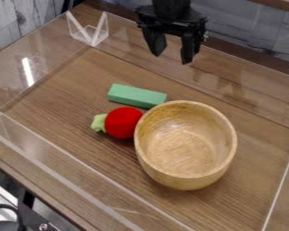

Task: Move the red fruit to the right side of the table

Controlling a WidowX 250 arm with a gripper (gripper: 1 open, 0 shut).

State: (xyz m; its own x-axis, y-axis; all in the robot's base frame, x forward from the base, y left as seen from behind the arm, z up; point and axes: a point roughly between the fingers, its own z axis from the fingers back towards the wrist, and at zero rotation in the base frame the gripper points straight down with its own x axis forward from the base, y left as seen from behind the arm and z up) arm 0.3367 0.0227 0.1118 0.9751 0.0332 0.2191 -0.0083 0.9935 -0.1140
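My black two-fingered metal gripper (pixel 172 51) stands open with nothing between the fingers, beyond the round wooden bowl (pixel 186 144), up where the table runs away from the camera. The small red toy fruit with the green leafy end (pixel 123 123) lies just beside the bowl's left rim in the view, perhaps touching it; I cannot tell.

The step in hand, I judge, is the reach. I should pass over the flat green rectangular block (pixel 137 96), which lies beyond the fruit, then come straight down with one finger clear of the bowl's wall. Gripping the red body across its middle seems safest; its roundness could make it roll. Then I should lift above the rim before crossing the bowl.

Under the bowl spreads a brown wood-grain tabletop (pixel 57 161), with a clear acrylic wall at its edge.
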